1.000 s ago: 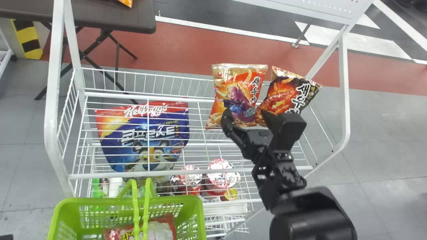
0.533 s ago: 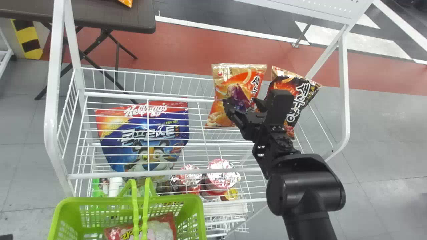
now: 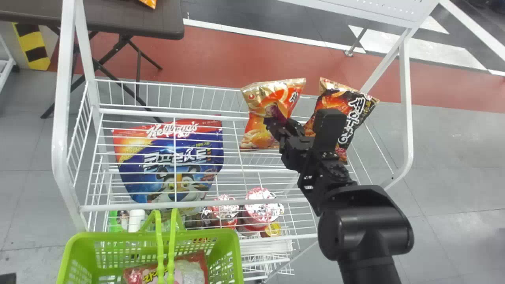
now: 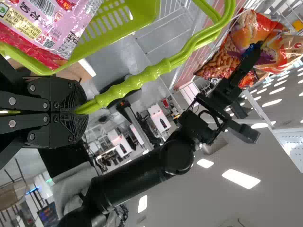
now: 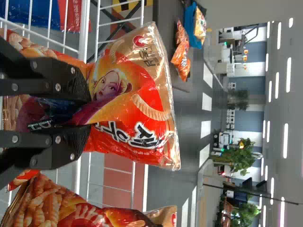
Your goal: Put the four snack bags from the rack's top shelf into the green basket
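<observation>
Change over last 0.5 s: right gripper [image 5: 86, 112] closes on the orange-and-gold shrimp-snack bag [image 3: 256, 128]; bag's top seal tilts and shifts left. Grip apparently made; lift toward the green basket [image 3: 71, 252] should be next. Bag: stands at top shelf's [image 3: 232, 117] far edge, right half, beside the black-and-orange bag [image 3: 361, 114]; middle pinched and creased between the fingers, top end flared. Left gripper [image 4: 78, 108] clamped on basket handles [image 4: 156, 71]; one pink-and-red bag [image 3: 185, 272] inside.
</observation>
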`<state>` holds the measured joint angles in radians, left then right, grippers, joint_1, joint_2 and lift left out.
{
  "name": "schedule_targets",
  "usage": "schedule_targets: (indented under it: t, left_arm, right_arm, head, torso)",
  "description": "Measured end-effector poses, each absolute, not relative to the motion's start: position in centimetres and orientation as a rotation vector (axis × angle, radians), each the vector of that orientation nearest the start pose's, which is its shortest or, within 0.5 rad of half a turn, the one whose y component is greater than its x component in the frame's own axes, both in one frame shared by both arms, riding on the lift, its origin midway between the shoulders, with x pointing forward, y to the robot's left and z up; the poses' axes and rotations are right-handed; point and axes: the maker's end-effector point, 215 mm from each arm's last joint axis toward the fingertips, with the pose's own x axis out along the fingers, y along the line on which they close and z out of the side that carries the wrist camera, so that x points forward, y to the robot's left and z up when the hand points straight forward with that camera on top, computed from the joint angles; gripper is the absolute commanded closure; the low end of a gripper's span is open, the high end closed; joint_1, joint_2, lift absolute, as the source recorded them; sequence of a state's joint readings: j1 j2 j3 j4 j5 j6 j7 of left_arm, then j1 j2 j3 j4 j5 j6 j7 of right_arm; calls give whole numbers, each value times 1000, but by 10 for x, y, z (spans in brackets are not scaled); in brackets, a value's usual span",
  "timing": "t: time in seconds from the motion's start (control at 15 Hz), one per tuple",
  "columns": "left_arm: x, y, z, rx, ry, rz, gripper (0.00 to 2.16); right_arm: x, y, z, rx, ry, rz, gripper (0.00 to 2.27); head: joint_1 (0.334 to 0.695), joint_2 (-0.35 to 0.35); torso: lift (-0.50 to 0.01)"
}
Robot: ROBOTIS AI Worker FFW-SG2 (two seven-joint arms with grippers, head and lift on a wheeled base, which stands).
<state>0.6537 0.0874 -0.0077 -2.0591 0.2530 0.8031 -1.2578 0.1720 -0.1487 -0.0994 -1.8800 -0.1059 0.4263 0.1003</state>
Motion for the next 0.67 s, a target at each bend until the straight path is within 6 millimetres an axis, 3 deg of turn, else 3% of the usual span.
schedule_targets:
  t: [0.2,0.4,0.53,0.67]
  left_arm:
    - [177,18,-433,-756,742,-1252,2121]
    - [178,18,-433,-755,740,-1250,2118]
    - [179,17,-432,-755,738,-1249,2118]
    - [180,16,-432,-758,735,-1248,2118]
  right_arm:
    - [511,-280,-342,-43,223,67,2162]
    - [465,-266,-315,10,256,116,2159]
    - [425,-257,-317,45,338,154,2159]
    - [376,-247,-340,107,491,208,2159]
  head:
    - [695,-350]
    - [695,-350]
    - [695,-350]
    - [695,-350]
  torso:
    - [0]
    - [0]
    - [0]
    - [0]
